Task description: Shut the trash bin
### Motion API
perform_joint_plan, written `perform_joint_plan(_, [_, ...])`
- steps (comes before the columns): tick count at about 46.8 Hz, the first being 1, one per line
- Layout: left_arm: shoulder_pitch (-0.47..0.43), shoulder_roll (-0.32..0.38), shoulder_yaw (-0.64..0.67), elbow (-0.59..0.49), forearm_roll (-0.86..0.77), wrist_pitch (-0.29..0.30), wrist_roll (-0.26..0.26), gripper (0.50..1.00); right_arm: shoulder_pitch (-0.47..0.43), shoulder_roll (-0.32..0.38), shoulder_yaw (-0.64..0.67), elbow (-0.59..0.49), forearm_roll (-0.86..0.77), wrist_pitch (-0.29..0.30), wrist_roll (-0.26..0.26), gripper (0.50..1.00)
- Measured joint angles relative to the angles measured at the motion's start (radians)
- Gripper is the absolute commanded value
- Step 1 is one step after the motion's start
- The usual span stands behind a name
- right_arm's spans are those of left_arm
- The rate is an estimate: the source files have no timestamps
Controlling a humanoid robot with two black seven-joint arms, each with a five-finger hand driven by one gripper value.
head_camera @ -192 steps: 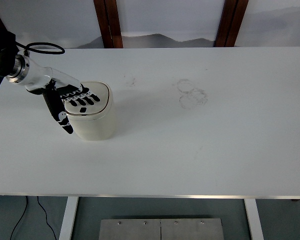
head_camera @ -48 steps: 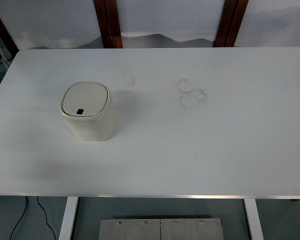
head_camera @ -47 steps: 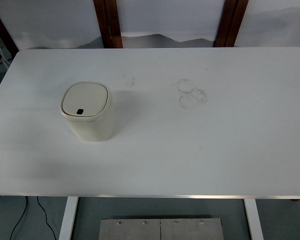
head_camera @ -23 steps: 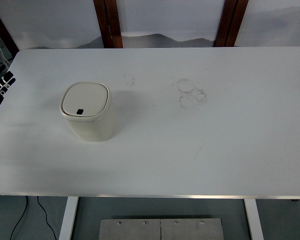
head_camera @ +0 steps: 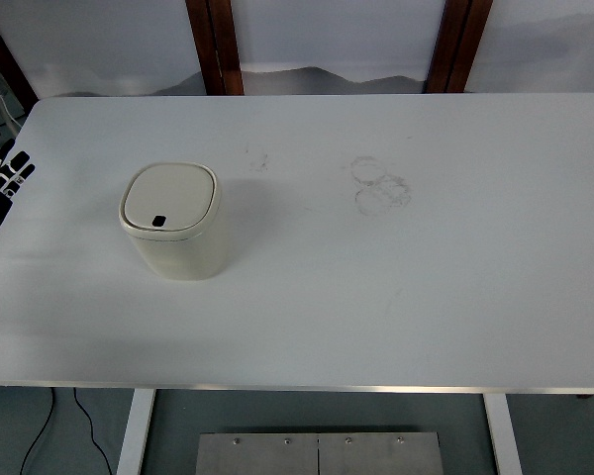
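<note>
White tabletop [head_camera: 376, 297] fills almost the whole frame, with a pale wall and two dark wooden posts along the top edge, and faint ring-shaped marks [head_camera: 379, 184] a little right of the centre. The trash bin [head_camera: 174, 220], cream coloured with rounded corners, stands upright in the left part of the frame. Its lid [head_camera: 169, 196] lies flat and closed on the top, with a small dark button near the lid's lower edge.

At the far left edge of the frame only a part of the left robot hand [head_camera: 0, 178] is visible. Its black fingers [head_camera: 18, 170] with white segments are stretched out and a little spread, relaxed, and they hold nothing. It is well apart from the trash bin and does not touch it. The right robot hand does not show.

Compared with four seconds ago, the left robot hand is no longer resting on the lid; one second ago it was fully out of the frame, and half a second ago it showed again at the left edge, about where it is now. The trash bin keeps the same place.
</note>
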Motion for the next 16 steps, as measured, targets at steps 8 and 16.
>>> perform_joint_plan(8, [-0.039,0.002,-0.003,-0.001,0.006,0.0,0.001,1.0,0.002,0.0,0.0,0.001,0.0,0.0,0.0,0.995])
perform_joint_plan(16, [-0.045,0.002,-0.003,-0.001,0.008,0.001,0.001,1.0,0.006,0.0,0.0,0.001,0.0,0.0,0.002,0.995])
